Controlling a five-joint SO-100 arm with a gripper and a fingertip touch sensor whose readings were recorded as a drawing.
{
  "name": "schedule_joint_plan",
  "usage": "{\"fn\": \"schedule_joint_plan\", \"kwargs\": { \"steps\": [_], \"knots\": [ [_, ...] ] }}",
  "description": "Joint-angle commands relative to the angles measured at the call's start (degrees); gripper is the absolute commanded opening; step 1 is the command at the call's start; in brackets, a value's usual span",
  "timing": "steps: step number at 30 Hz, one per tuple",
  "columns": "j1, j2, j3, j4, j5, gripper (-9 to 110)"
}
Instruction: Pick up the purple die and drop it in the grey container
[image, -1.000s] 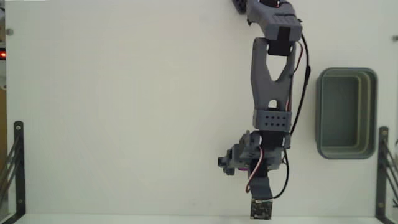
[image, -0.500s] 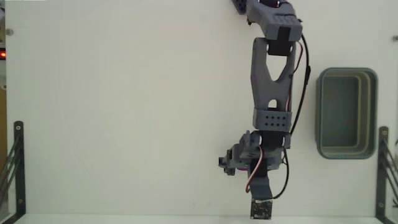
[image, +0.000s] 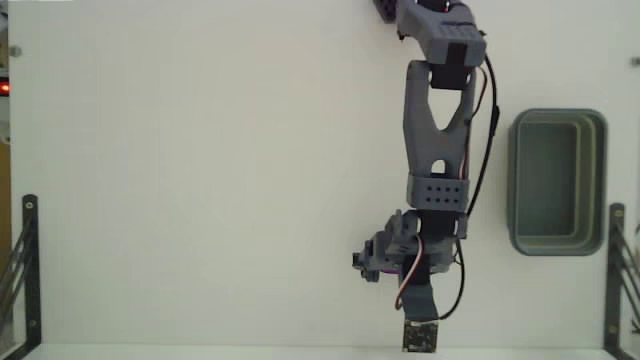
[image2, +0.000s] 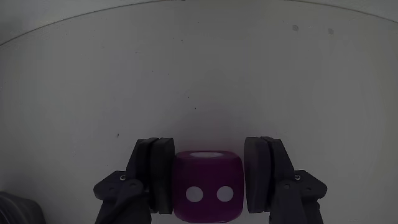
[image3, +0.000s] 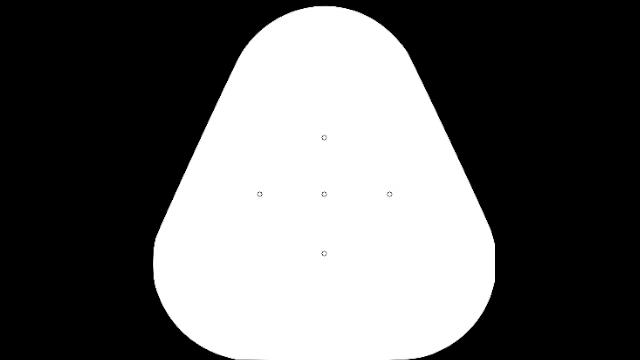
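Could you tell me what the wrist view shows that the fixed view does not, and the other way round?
Only the wrist view shows the die clamped between the jaws, two white dots facing the camera. Only the fixed view shows the container at the right, apart from the arm, and the black brackets at both lower edges. Both show the gripper over the bare white table; in the fixed view the die is only a purple sliver.

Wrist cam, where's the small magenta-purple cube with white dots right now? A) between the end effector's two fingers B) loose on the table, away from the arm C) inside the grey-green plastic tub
A: in the wrist view the small magenta-purple cube with white dots sits squeezed between the end effector fingers; the fixed view shows the grey-green plastic tub empty.
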Motion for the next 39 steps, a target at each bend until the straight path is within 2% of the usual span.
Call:
{"fn": "schedule_joint_plan", "kwargs": {
  "steps": [1, 39],
  "knots": [
    [0.82, 2.76, 0.18, -1.02, 0.18, 66],
    [0.82, 2.76, 0.18, -1.02, 0.18, 57]
  ]
}}
